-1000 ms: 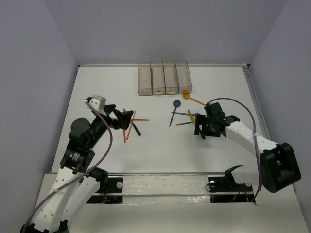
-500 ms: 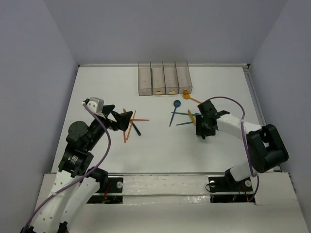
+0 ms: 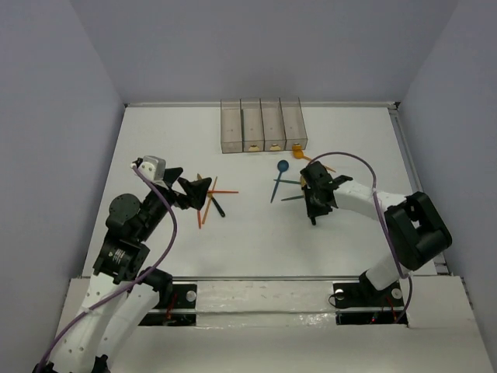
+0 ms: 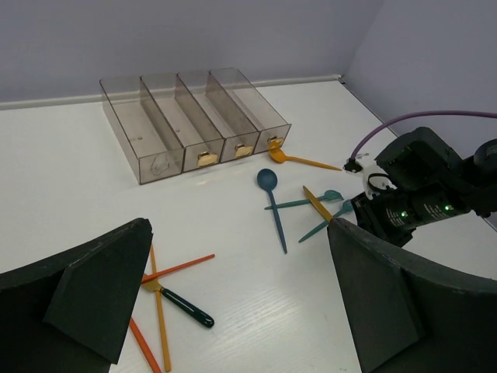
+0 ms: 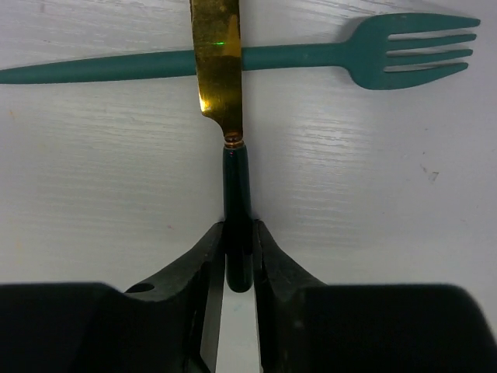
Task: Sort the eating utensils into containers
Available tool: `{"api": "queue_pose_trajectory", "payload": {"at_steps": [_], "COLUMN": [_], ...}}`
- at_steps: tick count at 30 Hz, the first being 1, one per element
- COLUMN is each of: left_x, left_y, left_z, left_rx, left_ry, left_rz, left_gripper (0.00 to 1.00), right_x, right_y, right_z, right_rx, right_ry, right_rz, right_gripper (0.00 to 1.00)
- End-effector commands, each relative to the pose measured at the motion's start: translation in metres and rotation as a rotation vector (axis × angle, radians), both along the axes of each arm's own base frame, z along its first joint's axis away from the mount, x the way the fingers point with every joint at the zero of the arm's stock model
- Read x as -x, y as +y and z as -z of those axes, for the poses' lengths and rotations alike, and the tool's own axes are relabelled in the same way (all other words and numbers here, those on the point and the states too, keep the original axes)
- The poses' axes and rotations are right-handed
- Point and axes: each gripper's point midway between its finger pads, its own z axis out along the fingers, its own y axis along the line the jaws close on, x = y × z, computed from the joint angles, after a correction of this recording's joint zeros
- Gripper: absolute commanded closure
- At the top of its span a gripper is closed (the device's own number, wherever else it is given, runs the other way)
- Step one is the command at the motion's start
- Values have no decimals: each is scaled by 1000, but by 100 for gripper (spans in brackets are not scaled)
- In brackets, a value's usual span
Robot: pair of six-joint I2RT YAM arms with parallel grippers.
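White worktop (image 3: 256, 241) under pale walls: from above, the containers (image 3: 262, 124) sit at the far edge, and the right tool (image 3: 313, 208) is down among the loose utensils just short of them. From the left wrist, the left tool (image 4: 239, 225) hangs spread wide, holding nothing, over the orange sticks (image 4: 159, 311), likely lining up its own pick. At the right wrist, both fingers (image 5: 206, 264) pinch the knife (image 5: 237, 179) by its dark green handle end, I'd guess because the gold blade lies across the fork (image 5: 311, 58)
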Motion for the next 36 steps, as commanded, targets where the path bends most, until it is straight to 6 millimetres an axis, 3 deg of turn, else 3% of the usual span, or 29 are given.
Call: {"api": "queue_pose_trajectory", "payload": {"at_steps": [1,5,10,15,16,19,23,24,25,26,27,28,29,30,31,32,33,34,36], "left_x": [1,0,1,1,1,2,4,3,4,4,4,4,4,5,4,3,3,2,3], "left_y": [-2,-2,-3,-3,-3,-4,-2,-1,-1,0,0,1,1,1,3,4,4,5,3], "left_z": [-16,-15,-15,-15,-16,-17,-18,-18,-19,-19,-19,-20,-19,-20,-20,-19,-19,-19,-18], "left_rx": [5,5,7,8,10,11,14,14,15,16,14,15,15,14,14,12,11,12,11], "left_ry": [-47,-44,-44,-44,-46,-49,-54,-53,-57,-58,-57,-60,-59,-61,-59,-59,-56,-56,-54], "left_rz": [12,11,15,20,18,23,17,11,11,8,4,4,1,1,-6,-12,-17,-20,-17], "left_gripper": [1,1,1,1,1,1,1,1,1,1,1,1,1,1,1,1,1,1,1], "right_x": [4,12,10,-10,-21,-45,-101,-120,-135,-149,-167,-186,-196,-220,-234,-243,-258,-260,-284], "right_y": [20,25,27,40,48,62,89,98,105,107,119,119,125,123,125,126,131,132,124], "right_z": [2,-2,-23,-80,-100,-125,-157,-181,-167,-170,-191,-171,-170,-192,-168,-165,-184,-164,-159], "right_rx": [-24,-41,-64,-149,-180,-196,-183,-194,-167,-159,-182,-162,-163,-184,-164,-167,-196,-182,-183], "right_ry": [11,3,-55,-196,-247,-320,-423,-486,-467,-487,-537,-509,-512,-564,-530,-523,-565,-532,-540], "right_rz": [-46,-53,-49,-63,-69,-98,-120,-128,-128,-130,-132,-116,-119,-90,-84,-78,-72,-75,-43], "right_gripper": [83,91,100,100,100,100,100,100,100,100,100,100,100,100,100,100,100,100,100]}}
